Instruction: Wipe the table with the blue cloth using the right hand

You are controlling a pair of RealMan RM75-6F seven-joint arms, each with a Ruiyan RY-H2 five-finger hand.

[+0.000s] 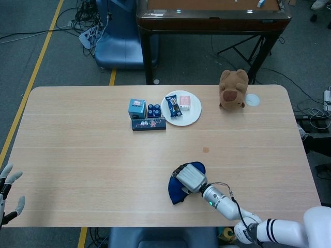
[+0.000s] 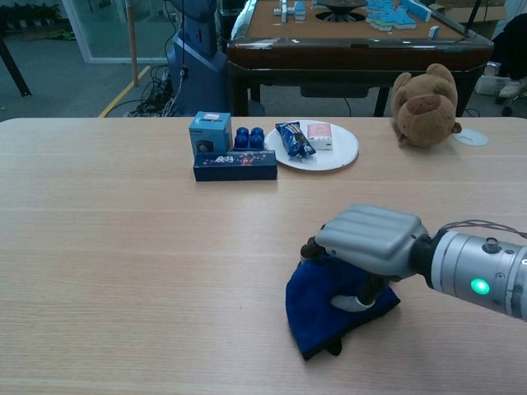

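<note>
The blue cloth (image 1: 177, 188) (image 2: 317, 309) lies bunched on the wooden table (image 1: 93, 150) near its front edge, right of centre. My right hand (image 1: 189, 176) (image 2: 369, 240) sits on top of it, palm down, fingers curled over the cloth's far edge and the thumb pressing into its middle. Part of the cloth is hidden under the hand. My left hand (image 1: 7, 194) hangs at the table's front left corner, fingers spread and holding nothing; the chest view does not show it.
At the back stand a white plate (image 1: 180, 110) (image 2: 339, 155) with snack packets, a teal box (image 1: 136, 108), small blue bottles (image 1: 153, 110) and a dark flat box (image 1: 148, 124). A brown plush bear (image 1: 232, 89) (image 2: 423, 99) sits back right. A small stain (image 1: 206, 150) marks the table's middle.
</note>
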